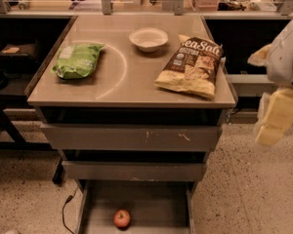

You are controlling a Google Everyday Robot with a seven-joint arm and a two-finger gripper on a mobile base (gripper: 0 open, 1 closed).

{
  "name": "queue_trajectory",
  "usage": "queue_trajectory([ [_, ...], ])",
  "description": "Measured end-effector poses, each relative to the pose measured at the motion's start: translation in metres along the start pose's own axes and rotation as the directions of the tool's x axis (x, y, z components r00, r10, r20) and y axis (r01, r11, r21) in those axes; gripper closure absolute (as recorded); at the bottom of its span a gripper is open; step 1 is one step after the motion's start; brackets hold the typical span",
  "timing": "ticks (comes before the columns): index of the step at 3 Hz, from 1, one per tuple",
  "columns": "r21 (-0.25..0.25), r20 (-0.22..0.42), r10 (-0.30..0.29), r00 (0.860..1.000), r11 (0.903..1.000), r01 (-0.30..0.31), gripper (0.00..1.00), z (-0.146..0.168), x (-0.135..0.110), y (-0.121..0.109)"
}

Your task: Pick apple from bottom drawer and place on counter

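Hanging at the right edge of the view, the robot arm (287, 57) shows as a white rounded housing level with the counter (132, 79), with a pale yellow blocky part below it that slants down and to the left; this lower part reads as the pincer (276, 118), held in the air beside the cabinet's right side, touching nothing. The arm is cut off by the picture's edge, so its upper links and base are hidden, and the pincer is too smeared to tell whether it is spread or closed, or whether it has hold of anything. The bottom drawer (156, 201) stands pulled out beneath two grey upper drawers (132, 138), and its front end is cut off by the lower edge of the view. The apple (121, 218) lies on the drawer's flat grey floor, left of the middle and clear of the left wall. It sits well apart from the pincer, far lower and off to the left, with the cabinet's right front corner between them. On the counter lie a green bag (77, 60) at the left, a white bowl (148, 38) at the back, and a sea salt chip bag (191, 67) at the right.
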State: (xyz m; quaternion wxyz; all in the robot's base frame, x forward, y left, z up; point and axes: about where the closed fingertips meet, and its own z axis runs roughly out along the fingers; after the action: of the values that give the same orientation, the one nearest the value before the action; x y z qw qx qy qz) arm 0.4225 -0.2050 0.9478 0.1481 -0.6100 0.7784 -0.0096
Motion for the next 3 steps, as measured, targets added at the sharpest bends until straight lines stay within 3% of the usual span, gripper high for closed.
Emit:
queue_trajectory([
  [1, -0.061, 0.069, -0.035, 0.997, 0.9974, 0.039, 0.00, 0.043, -0.022, 0.049],
  [2, -0.139, 0.107, -0.048, 0.993, 0.9883, 0.062, 0.00, 0.106, -0.041, 0.092],
  [3, -0.195, 0.075, -0.047, 0.996, 0.9789, 0.061, 0.00, 0.133, -0.029, 0.116],
])
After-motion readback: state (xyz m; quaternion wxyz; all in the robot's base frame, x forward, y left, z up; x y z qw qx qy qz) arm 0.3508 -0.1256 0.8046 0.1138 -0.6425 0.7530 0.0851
